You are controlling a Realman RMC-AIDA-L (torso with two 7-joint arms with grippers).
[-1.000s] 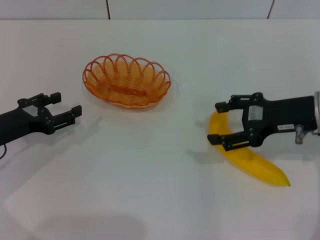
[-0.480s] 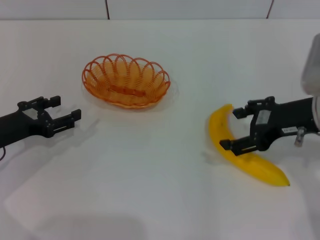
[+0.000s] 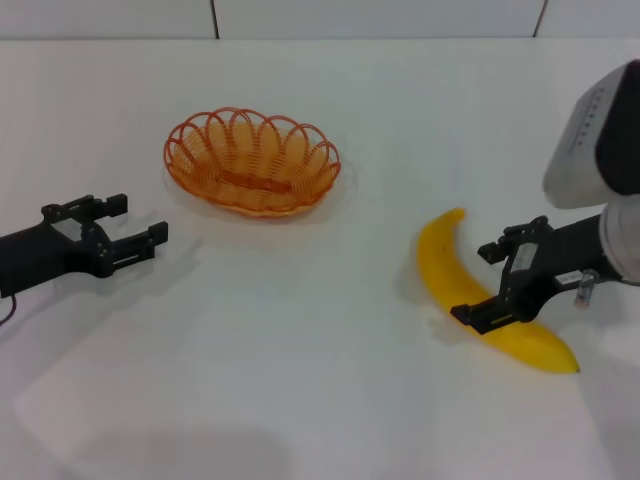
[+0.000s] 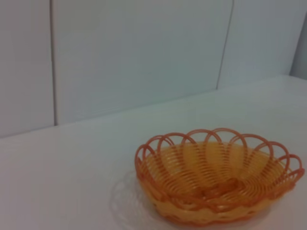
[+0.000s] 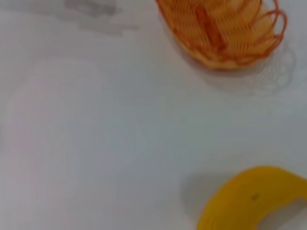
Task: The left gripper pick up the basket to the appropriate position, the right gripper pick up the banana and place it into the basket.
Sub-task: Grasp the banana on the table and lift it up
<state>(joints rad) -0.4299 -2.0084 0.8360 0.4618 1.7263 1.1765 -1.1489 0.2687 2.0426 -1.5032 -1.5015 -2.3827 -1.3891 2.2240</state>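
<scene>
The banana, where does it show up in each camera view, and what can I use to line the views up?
Head view: the banana lies right of centre on the white table, under the right gripper.
Left wrist view: not in it.
Right wrist view: one end of the banana shows at the lower right corner.
Shared landmark: the basket, also at and.

The basket sits on the table, far back and a bit to the left. The banana lies on the table well to the right of the basket and nearer the front. The right gripper is over the banana's middle. The left gripper is to the left of the basket and a little nearer the front, apart from it.
</scene>
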